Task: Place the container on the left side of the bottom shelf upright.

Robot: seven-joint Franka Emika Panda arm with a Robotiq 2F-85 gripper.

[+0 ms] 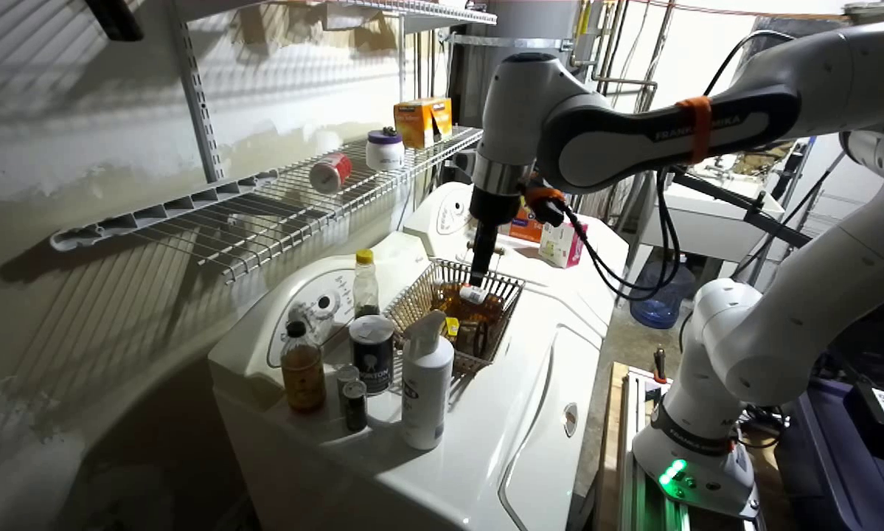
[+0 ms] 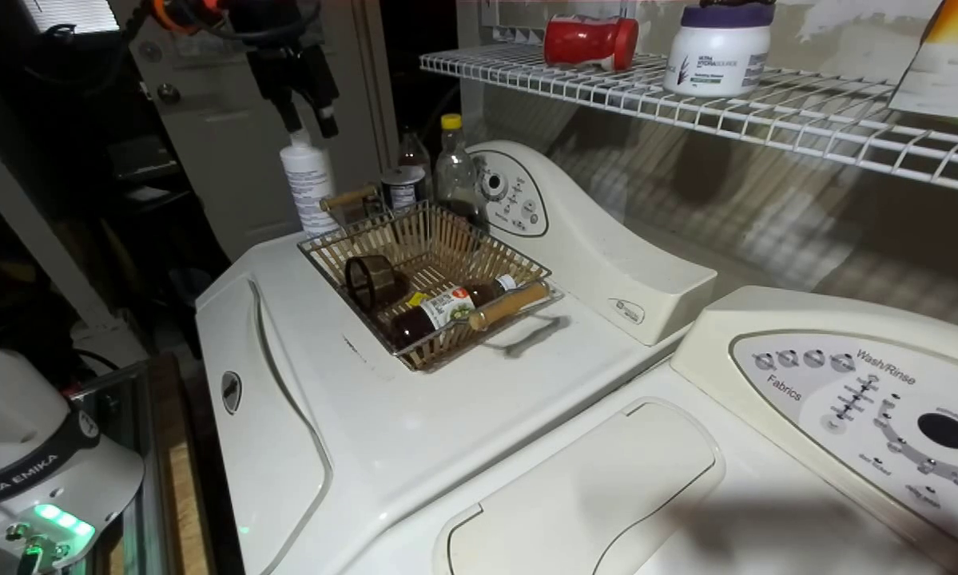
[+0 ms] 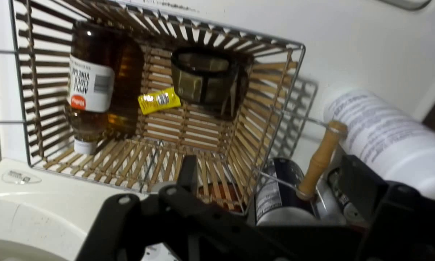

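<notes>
container (image 2: 572, 40) on its side on bottom shelf (image 2: 686, 116), long axis level, cap (image 2: 625, 44) toward the purple-lidded jar (image 2: 717, 60). hand (image 2: 312, 130) spread, well away from it.

A white machine (image 2: 415, 423) stands below the pincer (image 2: 311, 131); beside it, a second machine (image 2: 558, 503) bears a "Wash/Rinse" panel (image 2: 826, 391). In an exterior view, a pale door (image 2: 207, 160) with a round knob (image 2: 168, 93) lies behind the pincer in dimness; a bright slatted window (image 2: 71, 14) sits higher, to the pincer's left. In an exterior view, a patched wall (image 1: 88, 133) left of the pincer carries striped shadows (image 1: 95, 339); a grey cylinder (image 1: 519, 22) rises beyond, and a white sink (image 1: 707, 221) and grey floor (image 1: 641, 343) lie to the right.
</notes>
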